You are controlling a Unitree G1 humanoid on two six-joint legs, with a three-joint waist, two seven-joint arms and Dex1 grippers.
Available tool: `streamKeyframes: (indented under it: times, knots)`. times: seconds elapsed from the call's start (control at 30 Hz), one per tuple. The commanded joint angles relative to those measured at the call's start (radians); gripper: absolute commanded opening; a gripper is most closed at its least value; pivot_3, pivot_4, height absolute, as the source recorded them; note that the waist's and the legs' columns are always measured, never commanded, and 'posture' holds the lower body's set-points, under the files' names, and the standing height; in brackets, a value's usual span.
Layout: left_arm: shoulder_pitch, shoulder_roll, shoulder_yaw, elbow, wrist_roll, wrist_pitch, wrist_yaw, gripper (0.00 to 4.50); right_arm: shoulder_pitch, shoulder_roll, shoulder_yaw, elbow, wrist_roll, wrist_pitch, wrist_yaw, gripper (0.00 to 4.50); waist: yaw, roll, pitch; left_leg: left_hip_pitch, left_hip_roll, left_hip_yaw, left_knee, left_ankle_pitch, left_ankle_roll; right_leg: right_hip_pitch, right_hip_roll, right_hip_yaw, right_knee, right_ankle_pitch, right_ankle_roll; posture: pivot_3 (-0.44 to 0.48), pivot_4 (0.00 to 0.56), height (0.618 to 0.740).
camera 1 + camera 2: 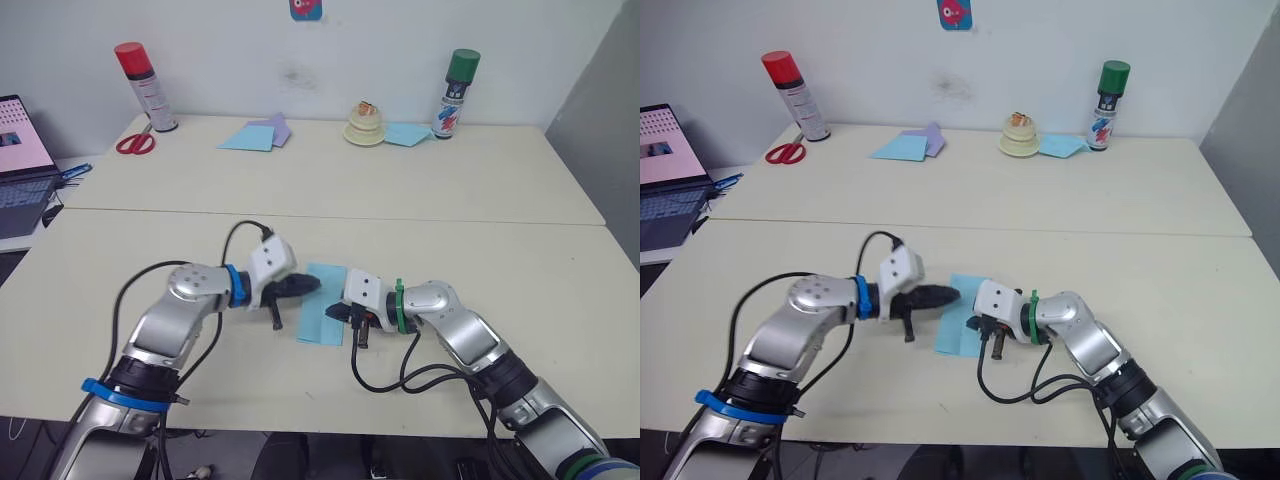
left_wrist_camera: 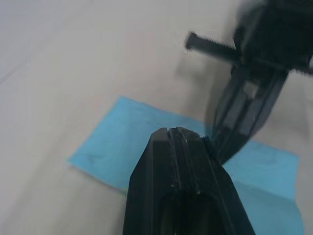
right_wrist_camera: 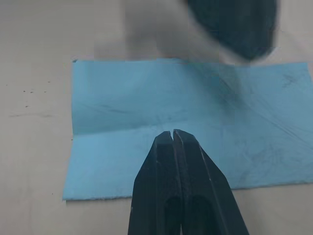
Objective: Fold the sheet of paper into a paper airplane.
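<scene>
The sheet of paper (image 1: pixel 322 318) is light blue and lies flat on the near part of the table, folded to an oblong with crease lines (image 3: pixel 122 105). My left gripper (image 1: pixel 313 283) comes in from the left, shut, its tip held above the paper's far part (image 2: pixel 177 131). From the right, my right gripper (image 1: pixel 333 313) points at the paper's middle, also shut, with its tip down on the sheet (image 3: pixel 173 133). The two tips sit close together. Neither holds anything between its fingers.
At the table's back stand a red spray can (image 1: pixel 146 86) and a green spray can (image 1: pixel 457 94). Red scissors (image 1: pixel 135 143), lilac and light-blue sheets (image 1: pixel 256 136), a small round stack (image 1: pixel 364 125) and another blue sheet (image 1: pixel 406 133) lie there. A laptop (image 1: pixel 20 160) is at far left.
</scene>
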Motion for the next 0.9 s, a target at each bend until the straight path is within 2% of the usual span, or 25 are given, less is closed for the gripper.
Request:
streamKeyframes:
  times: [0.03,0.27,0.43,0.67,0.9]
  knots:
    - [-0.002,-0.024,-0.008,0.05,0.028,-0.06,0.021,0.0,0.011,-0.017,-0.027,-0.032,0.012,-0.037,0.013,0.03,0.0,0.0,0.0,0.0,0.0,0.0,0.0,0.0,0.0,0.0,0.0,0.0,0.0,0.0,0.0,0.0,0.15,0.729]
    - [0.035,-0.032,-0.023,0.135,0.07,-0.16,0.015,0.0,0.008,-0.016,-0.072,0.003,0.027,-0.187,0.012,0.03,0.0,0.0,0.0,-0.001,0.0,0.0,0.0,0.0,0.0,0.0,0.0,0.0,0.0,0.0,0.0,0.0,0.15,0.729]
    - [0.06,-0.021,-0.033,0.151,0.085,-0.169,0.003,0.0,-0.024,0.039,-0.092,0.099,0.033,-0.088,-0.024,0.03,-0.001,0.0,0.0,0.0,0.0,0.0,0.0,0.0,0.0,0.0,0.0,0.0,0.001,0.0,0.0,0.0,0.15,0.729]
    - [0.075,-0.025,-0.03,0.154,0.089,-0.167,0.011,0.0,-0.059,0.063,-0.078,0.311,-0.057,-0.113,-0.122,0.03,-0.001,0.0,-0.002,0.002,0.0,0.001,0.0,0.0,0.0,0.001,0.0,0.001,0.001,0.0,0.0,0.0,0.15,0.729]
    - [0.059,-0.051,-0.009,0.156,0.062,-0.12,0.027,0.0,-0.102,0.076,-0.09,0.446,-0.093,-0.104,-0.212,0.03,-0.001,0.0,-0.014,0.005,0.0,0.001,0.0,0.0,0.0,0.004,0.0,0.001,0.001,0.001,0.0,0.0,0.15,0.729]
